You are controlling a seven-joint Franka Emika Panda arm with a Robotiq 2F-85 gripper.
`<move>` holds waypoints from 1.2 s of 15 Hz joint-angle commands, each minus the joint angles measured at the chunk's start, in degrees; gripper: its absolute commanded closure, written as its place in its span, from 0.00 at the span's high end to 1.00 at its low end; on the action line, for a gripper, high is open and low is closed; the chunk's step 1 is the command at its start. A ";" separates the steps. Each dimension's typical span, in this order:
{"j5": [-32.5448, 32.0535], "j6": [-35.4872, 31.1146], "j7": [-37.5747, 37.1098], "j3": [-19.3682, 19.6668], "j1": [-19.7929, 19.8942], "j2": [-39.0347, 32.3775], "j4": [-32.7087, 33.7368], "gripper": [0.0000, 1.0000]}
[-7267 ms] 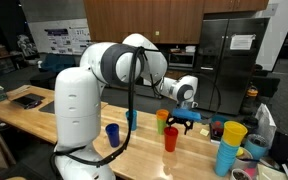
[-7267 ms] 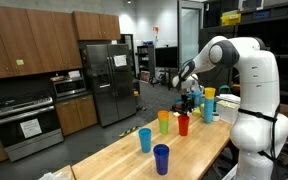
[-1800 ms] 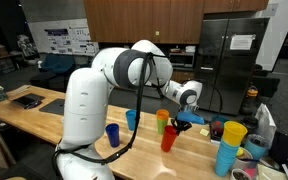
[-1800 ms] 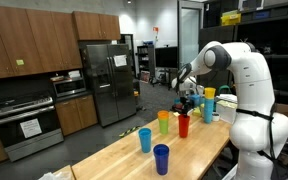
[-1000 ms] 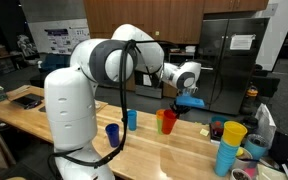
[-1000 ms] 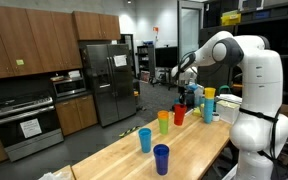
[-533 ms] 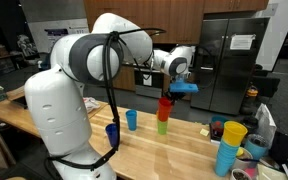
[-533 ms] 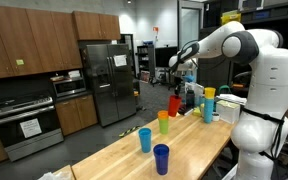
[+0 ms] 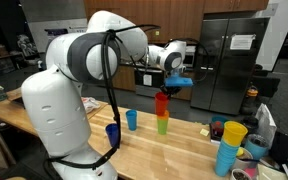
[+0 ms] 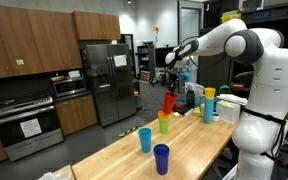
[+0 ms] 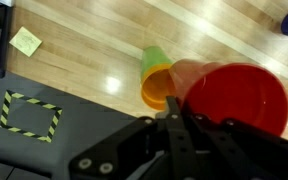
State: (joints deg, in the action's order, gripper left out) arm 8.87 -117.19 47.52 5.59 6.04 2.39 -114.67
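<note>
- wooden table (image 9: pixel 96 123): no longer bears the red cup, which stood on it beside the nested pair seconds ago
- arm (image 9: pixel 79 80): has swung up and across, so the wrist now sits high over the nested pair
- gripper (image 9: pixel 177 82): clamped on the red cup's rim, and the wrist view shows the fingers closed against it
- red cup (image 10: pixel 169 102): raised clear of the table, tilted and hanging directly above the orange cup; whether the two touch cannot be told; judged to be in carry, not set down
- orange cup (image 11: pixel 156 90): unmoved, nested in the green cup (image 10: pixel 164 124)
- light blue cup (image 10: pixel 144 139) and dark blue cup (image 10: pixel 161 158): unmoved, well apart from the gripper
</note>
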 commanded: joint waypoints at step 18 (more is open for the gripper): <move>1.45 2.88 -4.11 -1.37 -0.42 -8.58 10.86 0.01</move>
State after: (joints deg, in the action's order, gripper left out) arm 9.15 -116.10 44.16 4.59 5.07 -4.80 -106.54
